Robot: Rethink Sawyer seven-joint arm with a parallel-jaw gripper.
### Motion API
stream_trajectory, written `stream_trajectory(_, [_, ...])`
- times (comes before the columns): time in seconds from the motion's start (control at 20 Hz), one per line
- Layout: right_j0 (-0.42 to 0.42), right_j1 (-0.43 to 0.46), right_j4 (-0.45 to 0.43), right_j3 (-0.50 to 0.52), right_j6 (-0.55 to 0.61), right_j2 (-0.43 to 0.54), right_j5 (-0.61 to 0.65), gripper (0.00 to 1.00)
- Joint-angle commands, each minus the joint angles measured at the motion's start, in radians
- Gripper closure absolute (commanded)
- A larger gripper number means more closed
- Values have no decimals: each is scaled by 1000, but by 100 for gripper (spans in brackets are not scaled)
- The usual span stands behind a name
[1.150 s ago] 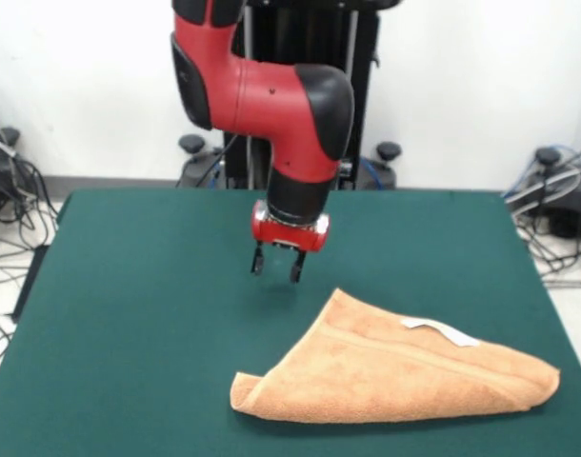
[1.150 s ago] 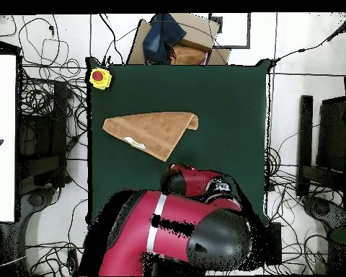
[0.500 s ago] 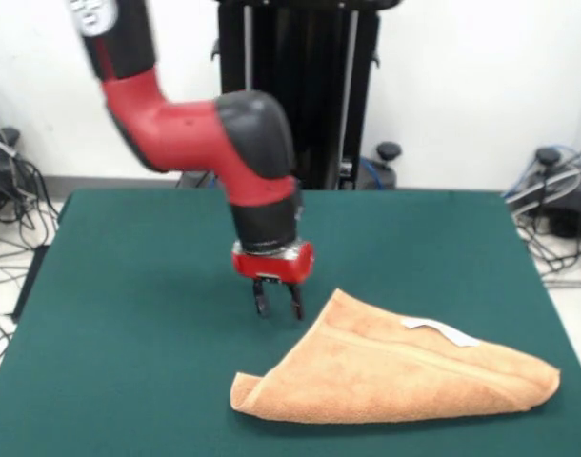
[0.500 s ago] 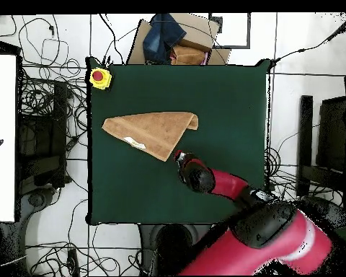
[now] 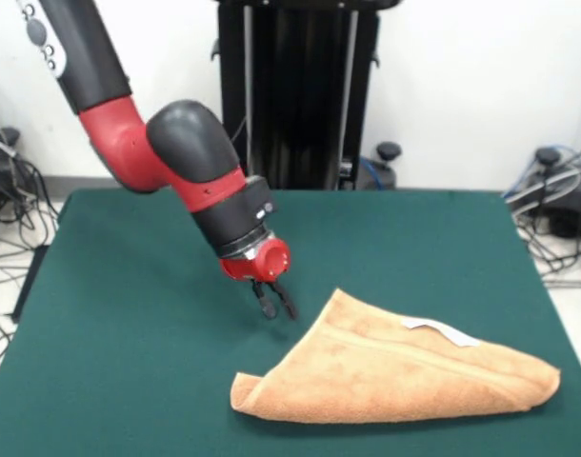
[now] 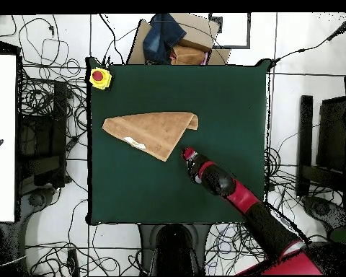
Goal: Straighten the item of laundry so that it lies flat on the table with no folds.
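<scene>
The item of laundry (image 5: 395, 367) is an orange-tan towel folded over into a triangle on the green table (image 5: 129, 286), with a white tag (image 5: 441, 329) on top. In the overhead view the towel (image 6: 151, 130) lies in the table's (image 6: 219, 101) upper left part. My gripper (image 5: 276, 307) hangs tilted just above the felt, a little left of the towel's upper corner and not touching it. Its fingers are apart and hold nothing. From overhead the gripper (image 6: 184, 153) is just right of the towel's lower point.
A yellow box with a red button (image 6: 99, 77) sits at one table corner. A cardboard box with dark cloth (image 6: 177, 40) stands beyond the table's edge. Cables lie on the floor around the table.
The arm has swung to one side and now reaches in at a slant. The gripper has tilted and dropped slightly lower near the towel's corner. The towel has not moved.
</scene>
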Motion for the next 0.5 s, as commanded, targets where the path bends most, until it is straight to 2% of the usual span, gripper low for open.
stream_trajectory(0.05, [182, 168, -98, -84, -106, 188, 29, 0])
stream_trajectory(0.3, [243, 112, -95, -71, -26, 164, -18, 0])
stream_trajectory(0.5, [254, 120, -94, -56, 0, 202, -46, 0])
